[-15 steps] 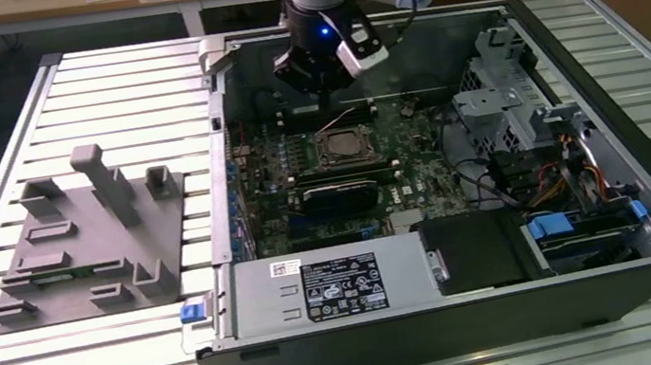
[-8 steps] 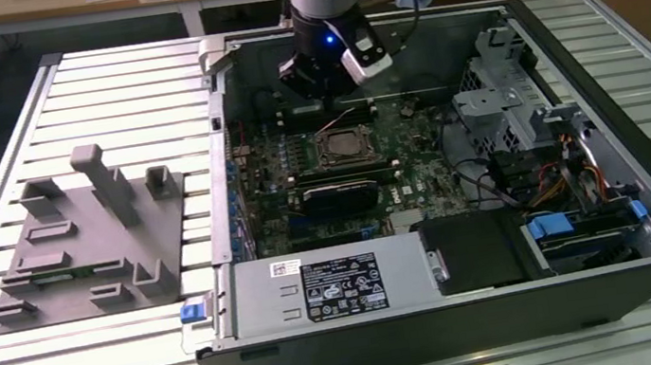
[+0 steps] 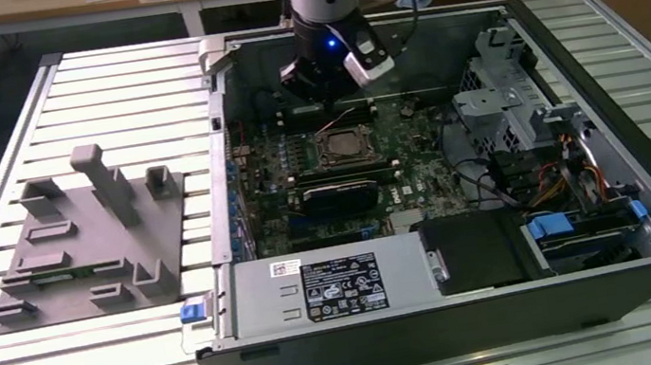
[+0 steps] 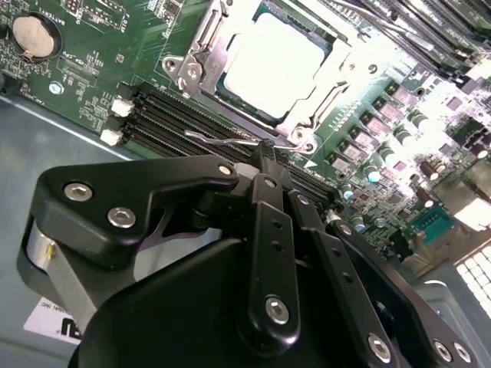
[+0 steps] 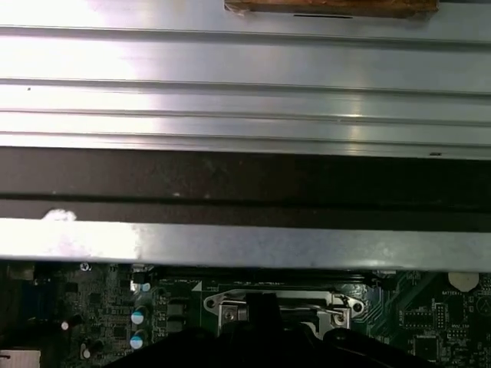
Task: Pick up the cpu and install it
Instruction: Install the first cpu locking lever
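The cpu (image 4: 272, 65), a pale silvery square, lies flat inside the motherboard socket, ringed by the socket's metal frame (image 4: 201, 57). My gripper (image 4: 265, 147) hangs just off one edge of that socket, its black fingers drawn together and shut with nothing between them. The tips sit right by the thin wire lever (image 4: 222, 140) that runs along the socket's side; I cannot tell whether they touch it. In the exterior view the gripper (image 3: 324, 98) hovers inside the open computer case, just behind the socket (image 3: 346, 146).
A grey tray (image 3: 91, 235) with upright posts lies on the slatted table at the exterior view's left. In the case, a white-labelled grey box (image 3: 327, 283) fills the near side and drive cages (image 3: 504, 90) the right. Memory slots (image 4: 192, 123) run beside the socket.
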